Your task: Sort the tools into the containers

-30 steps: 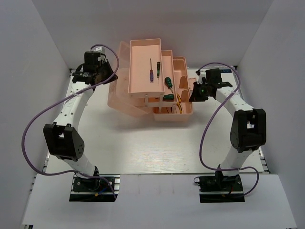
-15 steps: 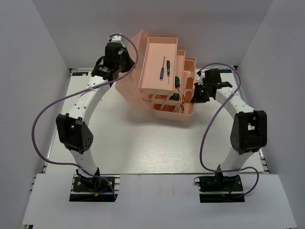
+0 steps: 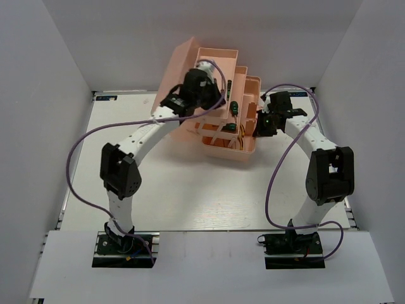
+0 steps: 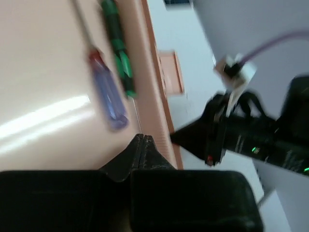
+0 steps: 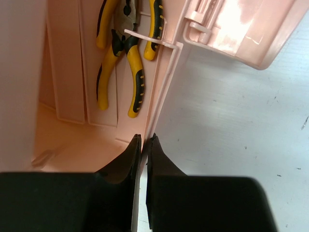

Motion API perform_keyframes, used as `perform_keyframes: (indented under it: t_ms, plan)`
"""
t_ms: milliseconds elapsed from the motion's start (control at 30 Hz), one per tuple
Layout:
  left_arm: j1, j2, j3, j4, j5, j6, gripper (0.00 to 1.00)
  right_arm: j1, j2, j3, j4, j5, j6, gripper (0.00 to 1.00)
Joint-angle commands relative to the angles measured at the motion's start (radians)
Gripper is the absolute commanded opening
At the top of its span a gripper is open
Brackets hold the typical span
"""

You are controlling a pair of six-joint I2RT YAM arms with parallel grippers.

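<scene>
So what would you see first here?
A big pink toolbox stands folded open in the middle, with the left arm stretched over its top tray. A purple screwdriver and a black-green screwdriver lie in that tray, and yellow pliers in the bottom, where the right gripper pinches the wall.

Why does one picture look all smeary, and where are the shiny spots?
Left wrist view: blurry, the purple screwdriver and green screwdriver look fuzzy, and a white shine streaks the tray. Right wrist view: sharp pliers, bright glare on the toolbox. Top view: clear, evenly lit.
</scene>
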Motion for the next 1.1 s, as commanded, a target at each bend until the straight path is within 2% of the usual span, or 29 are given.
perform_keyframes:
  t_ms: [0,233,467,600,767,900,1067]
  plan:
    - [-0.050,0.062,-0.021,-0.078,0.094,-0.035,0.00,0.066,-0.001,-0.010,-0.045,-0.178,-0.036,0.00]
    - [-0.082,0.092,-0.030,-0.037,0.094,-0.046,0.00,0.062,-0.004,-0.013,-0.047,-0.171,-0.040,0.00]
    - [-0.070,0.021,0.161,-0.149,0.025,0.025,0.00,0.060,0.005,-0.022,-0.050,-0.157,-0.054,0.00]
    - [-0.049,-0.001,0.219,-0.204,0.012,0.048,0.00,0.055,0.020,-0.016,-0.057,-0.149,-0.047,0.00]
    - [-0.038,-0.047,0.152,-0.189,0.012,0.048,0.00,0.055,0.033,-0.011,-0.070,-0.143,-0.051,0.00]
    - [-0.019,-0.111,0.154,-0.212,-0.078,0.057,0.00,0.054,0.027,-0.019,-0.070,-0.137,-0.057,0.00]
    - [0.048,-0.202,0.203,-0.334,-0.233,0.093,0.00,0.051,0.030,-0.027,-0.076,-0.138,-0.060,0.00]
